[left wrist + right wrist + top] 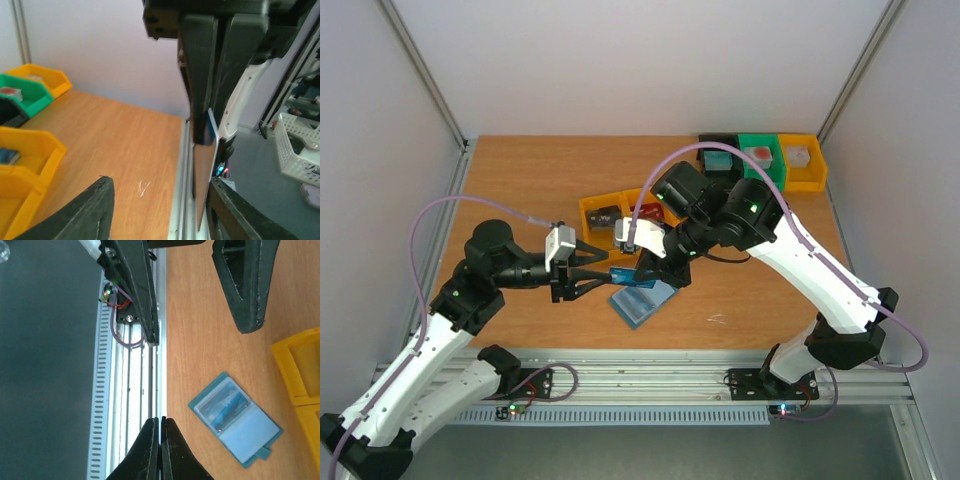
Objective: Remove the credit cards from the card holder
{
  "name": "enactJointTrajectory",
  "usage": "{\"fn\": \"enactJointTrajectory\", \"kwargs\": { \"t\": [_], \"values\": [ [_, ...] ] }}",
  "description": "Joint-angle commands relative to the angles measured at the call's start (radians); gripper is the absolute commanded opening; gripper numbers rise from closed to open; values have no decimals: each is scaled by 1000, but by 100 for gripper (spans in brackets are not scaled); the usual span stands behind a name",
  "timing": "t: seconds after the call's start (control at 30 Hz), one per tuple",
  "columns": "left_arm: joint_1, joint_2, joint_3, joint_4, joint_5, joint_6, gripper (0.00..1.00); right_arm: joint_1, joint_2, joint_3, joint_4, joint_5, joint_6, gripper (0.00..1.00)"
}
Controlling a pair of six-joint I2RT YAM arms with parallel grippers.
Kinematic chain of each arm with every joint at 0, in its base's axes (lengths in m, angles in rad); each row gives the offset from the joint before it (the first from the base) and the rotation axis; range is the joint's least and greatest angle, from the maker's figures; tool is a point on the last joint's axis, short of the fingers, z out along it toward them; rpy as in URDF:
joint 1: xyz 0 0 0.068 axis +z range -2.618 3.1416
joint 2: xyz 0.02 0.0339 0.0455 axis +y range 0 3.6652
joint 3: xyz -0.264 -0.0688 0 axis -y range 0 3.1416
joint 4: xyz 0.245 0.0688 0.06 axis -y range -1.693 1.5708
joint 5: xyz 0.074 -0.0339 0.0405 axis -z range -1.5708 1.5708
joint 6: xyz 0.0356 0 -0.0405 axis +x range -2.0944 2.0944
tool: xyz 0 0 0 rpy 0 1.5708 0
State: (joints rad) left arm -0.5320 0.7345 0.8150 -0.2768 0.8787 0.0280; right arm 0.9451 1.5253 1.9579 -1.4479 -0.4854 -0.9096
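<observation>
Blue credit card pinched in right gripper; left gripper spread wide, empty.
Card holder lies open on table, a card apparently in one sleeve. Green bin: red-white block; yellow bin: grey block.

On my left wrist camera the left gripper has its two dark fingers spread wide across the bottom of the frame. Above the gap between them, the right gripper comes in from the top, pinched tight on a thin blue credit card that I see almost edge-on. At left on the wooden table stand yellow bins and a green bin, with a small white scratch near the metal rail.
</observation>
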Motion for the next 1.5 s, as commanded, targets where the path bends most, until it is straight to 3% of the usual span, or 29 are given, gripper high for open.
{"fn": "enactJointTrajectory", "kwargs": {
  "t": [0.0, 0.33, 0.37, 0.43, 0.5, 0.57, 0.63, 0.7, 0.8, 0.9, 0.97, 1.03, 1.23, 1.47],
  "values": [
    [2, 4, 1, 96, 103, -196, 44, 24, 16, 60, -41, 85, -88, 1],
    [-17, 29, 3, 125, 122, -194, 31, 51, 52, 116, -35, 109, -72, 1],
    [-21, 33, 6, 127, 120, -200, 27, 53, 57, 121, -35, 97, -72, 1],
    [-25, 38, 11, 119, 114, -201, 6, 54, 61, 132, -28, 62, -72, 1],
    [-25, 36, 13, 110, 99, -200, 0, 54, 47, 131, 4, 63, -70, 3],
    [-25, 34, 20, 113, 75, -211, 0, 53, 10, 98, 77, 120, -68, 19],
    [-8, 36, 38, 144, 13, -263, 0, 54, -54, 22, 226, 252, -70, 44],
    [31, 42, 51, 231, -75, -339, 0, 53, -141, -113, 448, 433, -108, 54],
    [115, 76, 67, 414, -245, -615, 0, 54, -278, -363, 930, 597, -356, 61],
    [175, 140, 76, 514, -355, -857, 0, 55, -344, -598, 1353, 569, -760, 66],
    [207, 199, 84, 566, -389, -979, 0, 48, -305, -702, 1627, 563, -1057, 68],
    [216, 260, 110, 604, -404, -1093, 0, 37, -226, -693, 1783, 601, -1248, 67],
    [244, 419, 185, 733, -347, -1168, 0, -85, -85, -676, 2019, 471, -1488, 59],
    [283, 517, 214, 827, -304, -1207, 0, -147, -51, -745, 2035, 449, -1555, 60]
  ]
}}
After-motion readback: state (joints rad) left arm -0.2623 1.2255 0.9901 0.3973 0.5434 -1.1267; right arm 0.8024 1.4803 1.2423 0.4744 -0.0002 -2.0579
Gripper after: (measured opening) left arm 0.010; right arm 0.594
